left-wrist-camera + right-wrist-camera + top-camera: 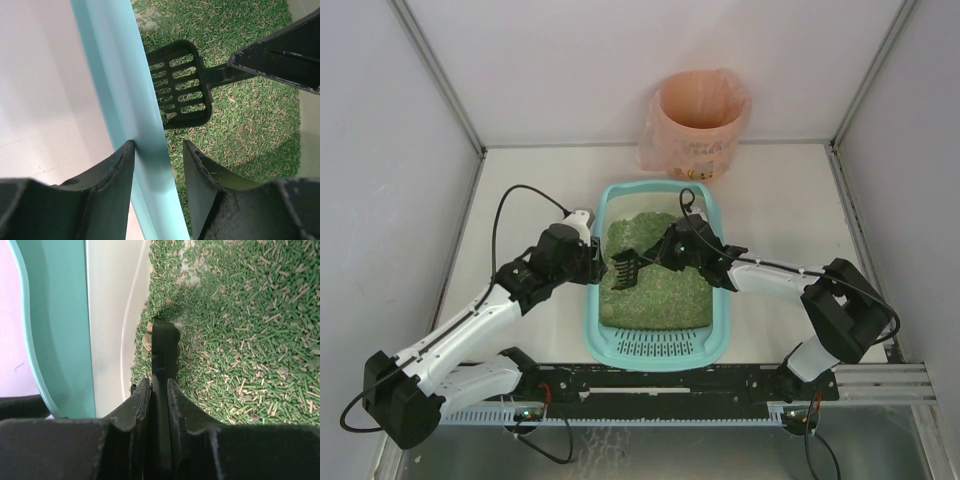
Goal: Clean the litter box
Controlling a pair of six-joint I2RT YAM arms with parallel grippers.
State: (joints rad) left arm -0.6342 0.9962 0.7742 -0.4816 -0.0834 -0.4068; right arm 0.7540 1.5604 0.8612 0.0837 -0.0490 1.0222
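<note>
The light-teal litter box (593, 305) lies in the middle of the table, holding green granular litter (660, 280), with its slotted grate end nearest the arm bases. My left gripper (592, 262) straddles the box's left rim (125, 85). The outer finger (117, 165) touches the rim and the inner one stands off it, so the left gripper (158, 145) is open. My right gripper (665, 250) (159, 381) is shut on the handle of the black slotted scoop (625, 268) (180, 85) (164, 347). The scoop's head sits over the litter near the left wall.
A round bin lined with a pink bag (698, 120) stands just behind the box at the back wall. A brownish clump (147, 341) lies in the litter beside the scoop. White enclosure walls close in the table on three sides.
</note>
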